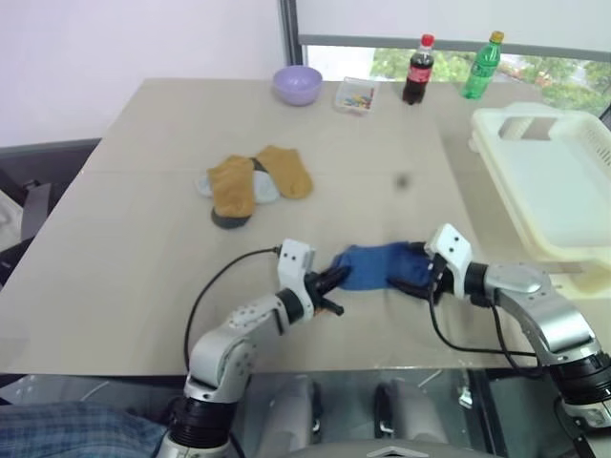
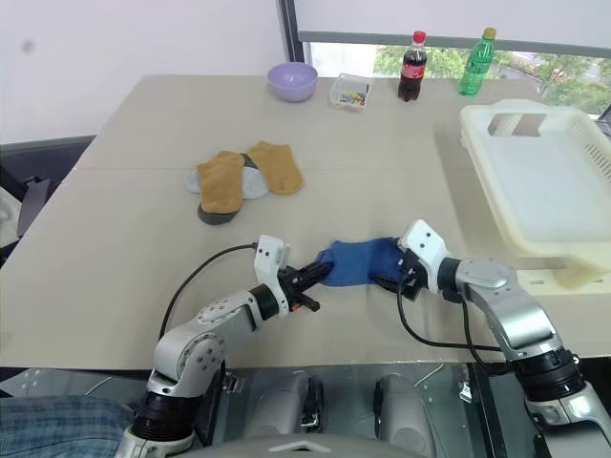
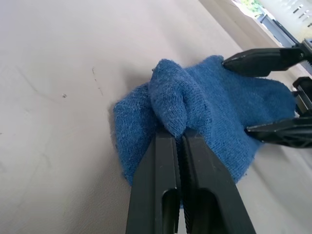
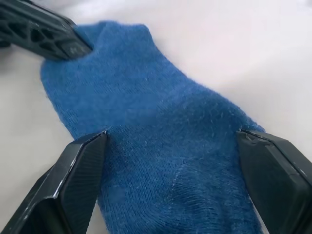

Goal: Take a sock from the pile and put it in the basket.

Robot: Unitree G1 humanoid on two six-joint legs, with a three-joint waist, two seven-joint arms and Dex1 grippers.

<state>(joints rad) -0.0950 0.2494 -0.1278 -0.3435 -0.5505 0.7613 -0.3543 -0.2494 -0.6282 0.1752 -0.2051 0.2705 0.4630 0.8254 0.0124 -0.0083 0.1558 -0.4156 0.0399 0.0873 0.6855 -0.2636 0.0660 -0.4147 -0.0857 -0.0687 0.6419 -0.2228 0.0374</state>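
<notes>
The left gripper point(image 3: 178, 139) reaches low over the table point(image 1: 124, 239), bent inward, pinching a fold of the blue sock point(image 1: 368, 266) tight. The right gripper point(image 4: 170, 180) comes in from the opposite side, angled down, its fingers point(image 4: 80, 170) spread wide astride the sock's other end. The pile point(image 1: 250, 184) lies farther back; the basket point(image 1: 558, 181) sits at the table's right edge
</notes>
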